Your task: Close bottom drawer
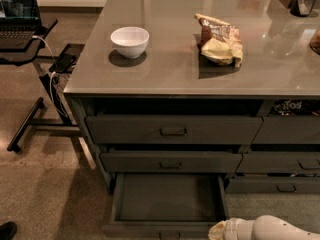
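Note:
The bottom drawer is the lowest of the wide column and stands pulled far out, its flat grey inside empty. Its front panel with a small dark pull runs along the bottom edge of the view. My gripper is at the bottom right, at the drawer's front right corner, low near the floor. The white arm behind it reaches in from the right. The two like drawers above, the top one and the middle one, stand slightly out.
On the grey counter are a white bowl and a snack bag. The neighbouring column's drawers are to the right. A laptop stand with cables is at left. A dark shoe is at bottom left.

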Robot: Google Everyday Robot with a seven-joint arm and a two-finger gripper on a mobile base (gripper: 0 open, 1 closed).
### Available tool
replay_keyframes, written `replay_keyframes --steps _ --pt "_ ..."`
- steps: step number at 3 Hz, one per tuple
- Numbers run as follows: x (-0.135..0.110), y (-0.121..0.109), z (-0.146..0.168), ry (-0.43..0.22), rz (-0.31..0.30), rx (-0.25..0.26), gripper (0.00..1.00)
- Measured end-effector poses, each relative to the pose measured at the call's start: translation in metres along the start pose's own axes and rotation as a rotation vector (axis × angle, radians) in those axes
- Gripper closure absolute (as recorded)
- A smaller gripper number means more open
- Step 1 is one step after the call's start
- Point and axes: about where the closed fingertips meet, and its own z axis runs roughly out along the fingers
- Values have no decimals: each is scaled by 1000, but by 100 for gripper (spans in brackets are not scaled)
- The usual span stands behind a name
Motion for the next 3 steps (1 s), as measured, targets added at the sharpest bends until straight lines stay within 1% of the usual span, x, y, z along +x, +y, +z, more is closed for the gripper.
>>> replay_keyframes --steps 1,2,3 --pt "0 0 0 0 0 0 100" --pt "11 -2 18 33 6 -5 100" --pt "47 -11 55 75 12 4 100"
